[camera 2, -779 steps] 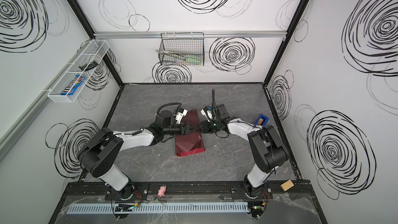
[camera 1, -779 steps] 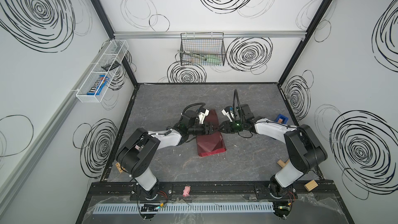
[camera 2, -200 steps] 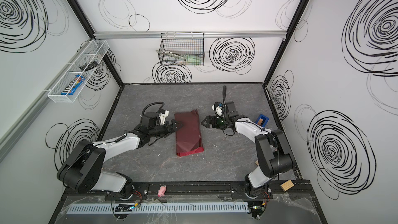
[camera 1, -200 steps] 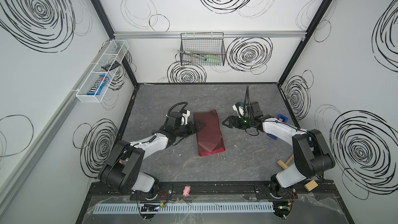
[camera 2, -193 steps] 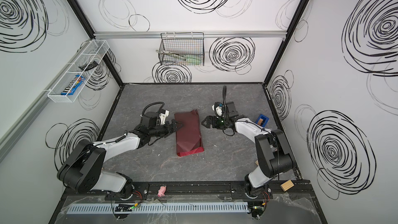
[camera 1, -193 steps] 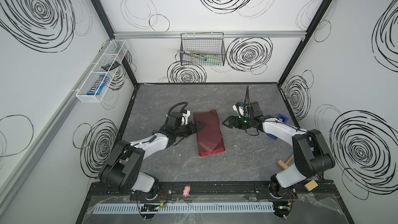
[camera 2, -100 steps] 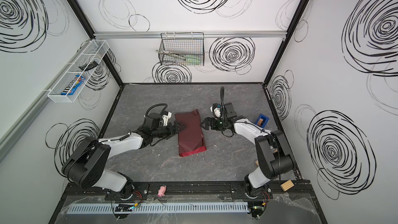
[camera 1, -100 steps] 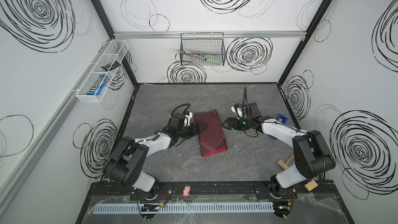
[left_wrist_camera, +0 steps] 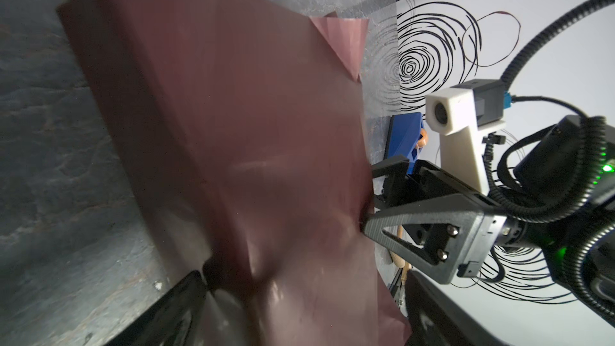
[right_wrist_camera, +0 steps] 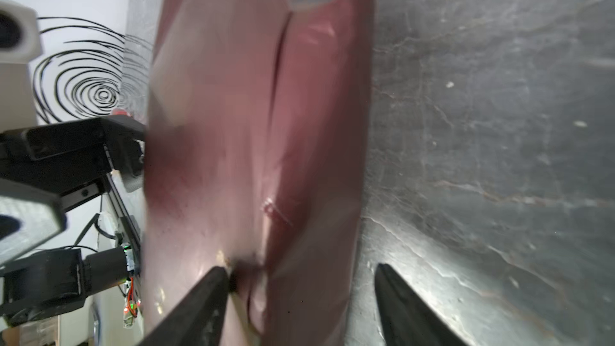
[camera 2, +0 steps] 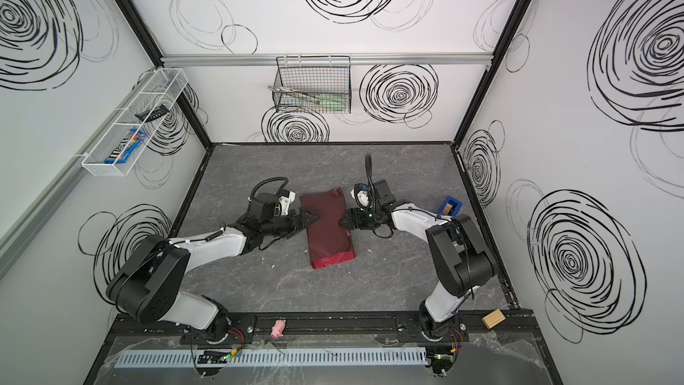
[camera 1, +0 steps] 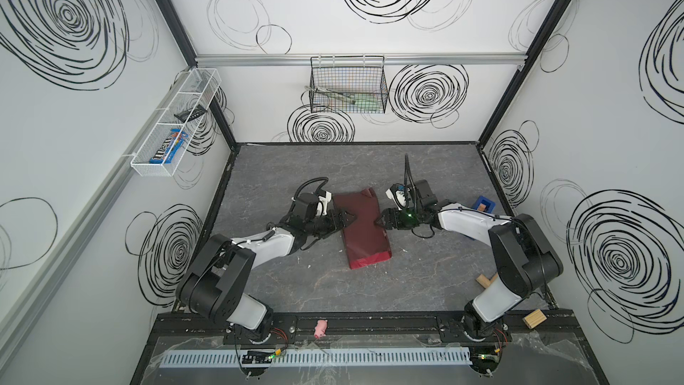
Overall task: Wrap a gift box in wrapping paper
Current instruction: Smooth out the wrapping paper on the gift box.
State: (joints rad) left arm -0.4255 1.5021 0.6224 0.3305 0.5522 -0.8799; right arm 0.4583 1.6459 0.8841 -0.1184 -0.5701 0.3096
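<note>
Right wrist view: the right gripper (right_wrist_camera: 299, 269) stands released, jaws apart. One fingertip (right_wrist_camera: 213, 291) rests on the red wrapping paper (right_wrist_camera: 253, 128) and its mate is clear over the grey table (right_wrist_camera: 482, 128), so the jaws straddle the paper's long edge. Left wrist view: the left gripper (left_wrist_camera: 304, 281) is likewise spread wide, with the paper between its fingers and nothing clamped. In both top views the grippers face each other across the paper, each at a long side near mid-length. The paper lies folded into a long flat parcel near the middle of the table, with a small corner raised at the far end. The gift box is hidden in every view. A blue tape dispenser (camera 1: 485, 204) sits well apart, beside the right arm.
</note>
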